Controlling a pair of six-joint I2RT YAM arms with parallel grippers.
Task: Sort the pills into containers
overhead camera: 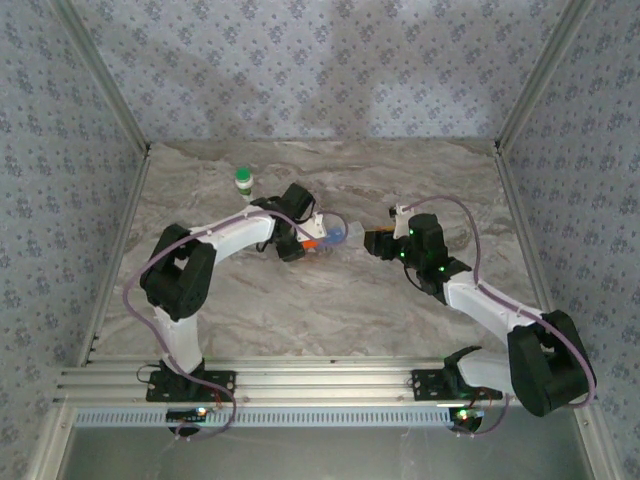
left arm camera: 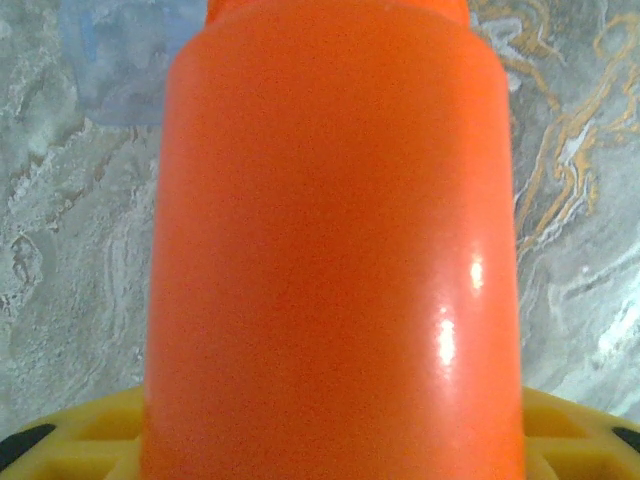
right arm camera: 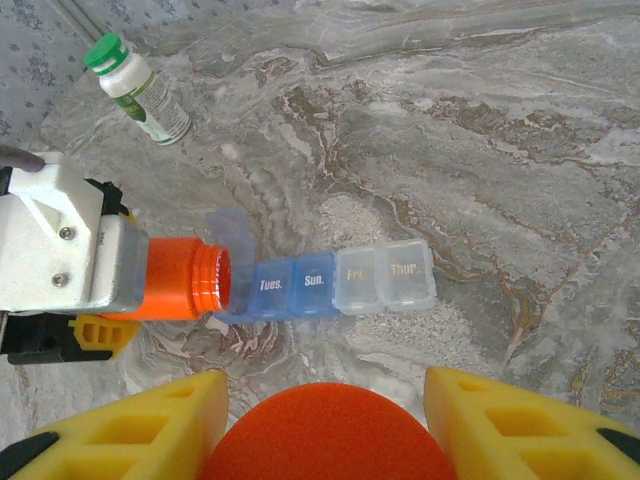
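The left gripper (right arm camera: 140, 290) was clamped on the orange bottle (right arm camera: 185, 280). It held the bottle on its side, with the open mouth right at the end of the pill box (right arm camera: 340, 282) where one blue lid stood raised beside the "Tues." cell. The pill box lay flat on the table (right arm camera: 520, 150) between the two grippers. The right gripper (right arm camera: 327, 395) was closed on a round orange piece (right arm camera: 325, 445), and a white bottle (right arm camera: 140, 90) stood well apart near the far edge.
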